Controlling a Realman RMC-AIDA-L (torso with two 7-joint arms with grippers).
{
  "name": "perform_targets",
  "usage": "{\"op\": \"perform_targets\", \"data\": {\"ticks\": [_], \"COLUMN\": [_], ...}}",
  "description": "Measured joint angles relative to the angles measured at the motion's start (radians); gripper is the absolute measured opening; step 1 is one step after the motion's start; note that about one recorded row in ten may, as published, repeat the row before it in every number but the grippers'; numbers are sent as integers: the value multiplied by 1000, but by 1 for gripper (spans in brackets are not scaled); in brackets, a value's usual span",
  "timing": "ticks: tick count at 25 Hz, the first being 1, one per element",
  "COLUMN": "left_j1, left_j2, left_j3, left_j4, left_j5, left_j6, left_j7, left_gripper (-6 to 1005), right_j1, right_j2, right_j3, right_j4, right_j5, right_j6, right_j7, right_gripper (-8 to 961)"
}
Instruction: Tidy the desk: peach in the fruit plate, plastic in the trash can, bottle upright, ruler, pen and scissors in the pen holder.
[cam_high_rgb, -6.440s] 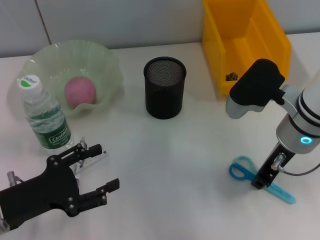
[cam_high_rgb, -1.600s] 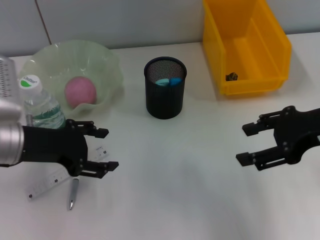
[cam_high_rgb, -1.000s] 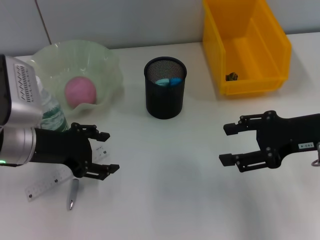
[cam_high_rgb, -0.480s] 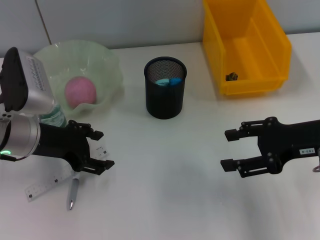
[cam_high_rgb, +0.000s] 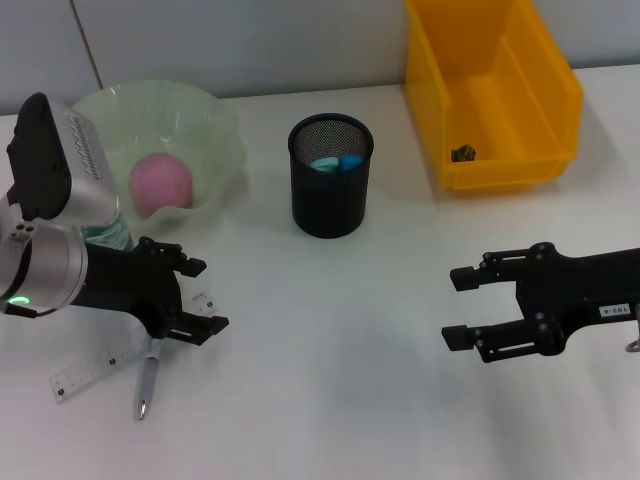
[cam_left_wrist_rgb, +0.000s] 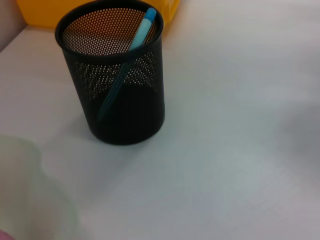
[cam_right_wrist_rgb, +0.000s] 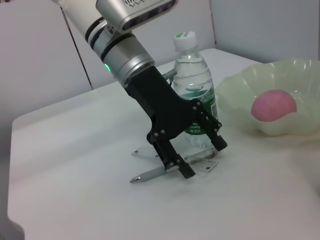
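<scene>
My left gripper (cam_high_rgb: 203, 297) is open and low over the desk (cam_high_rgb: 330, 400), its fingers astride the far end of the ruler (cam_high_rgb: 85, 372) and the top of the pen (cam_high_rgb: 146, 381). In the right wrist view the left gripper (cam_right_wrist_rgb: 204, 159) stands over the pen (cam_right_wrist_rgb: 150, 174) and the ruler (cam_right_wrist_rgb: 208, 167), in front of the upright bottle (cam_right_wrist_rgb: 194, 95). The peach (cam_high_rgb: 160, 183) lies in the fruit plate (cam_high_rgb: 215, 120). The scissors (cam_high_rgb: 335, 162) stand inside the pen holder (cam_high_rgb: 330, 200). My right gripper (cam_high_rgb: 466, 305) hovers open at the right, holding nothing.
The trash can (cam_high_rgb: 545, 95) stands at the back right with a small dark scrap (cam_high_rgb: 462, 153) inside. The left wrist view shows the pen holder (cam_left_wrist_rgb: 117, 100) with the scissors' blue blade cover (cam_left_wrist_rgb: 144, 27) leaning in it.
The scissors, earlier on the desk under the right gripper, now sit in the pen holder. The left arm has tilted down over pen and ruler. The right gripper rose and opened.
</scene>
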Motion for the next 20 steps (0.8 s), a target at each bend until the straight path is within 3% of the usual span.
{"op": "perform_targets", "data": {"ticks": [20], "left_j1": [-16], "left_j2": [0], "left_j3": [61], "left_j4": [2], "left_j5": [60], "left_j6": [-32], "left_j7": [-69], "left_gripper": [814], "right_j1": [-3], "right_j2": [-2], "right_j3": [0], "right_j4": [17], "right_j5": [-4], "right_j6": [11], "right_j7": [-8], "right_gripper": [761]}}
